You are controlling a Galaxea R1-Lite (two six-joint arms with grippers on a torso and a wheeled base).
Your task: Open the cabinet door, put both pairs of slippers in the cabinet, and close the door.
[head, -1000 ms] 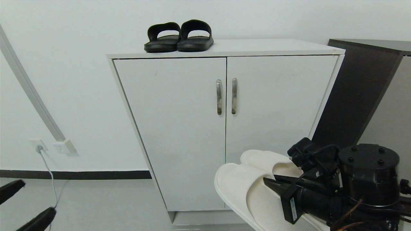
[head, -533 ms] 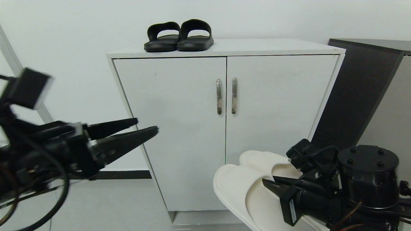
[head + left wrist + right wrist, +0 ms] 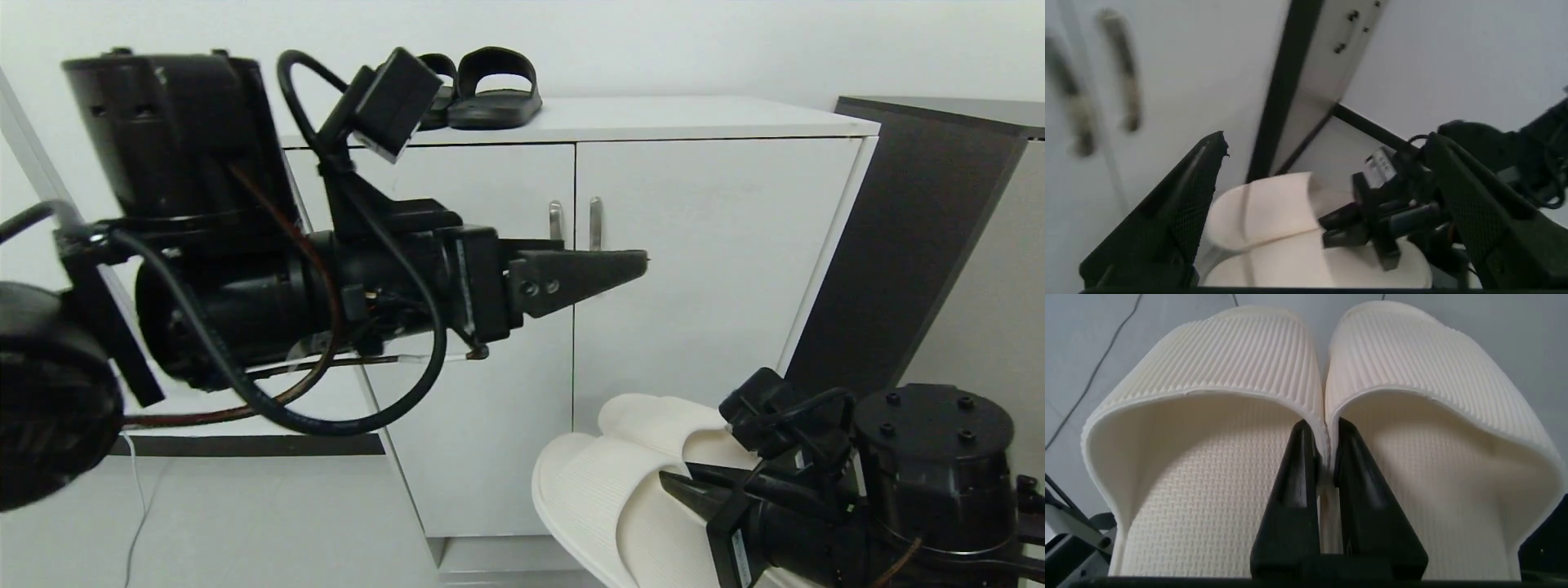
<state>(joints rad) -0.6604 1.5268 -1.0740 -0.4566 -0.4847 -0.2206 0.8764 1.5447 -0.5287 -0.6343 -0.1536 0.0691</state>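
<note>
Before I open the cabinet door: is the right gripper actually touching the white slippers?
Touching. The right wrist view shows the right gripper shut on the white slippers, its fingers pinching their adjoining inner edges.

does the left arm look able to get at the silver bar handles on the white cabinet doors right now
Probably yes: the left gripper is open, level with the silver bar handles, with nothing between them; the cream ribbed slippers in the right gripper sit lower, out of the way.
</note>
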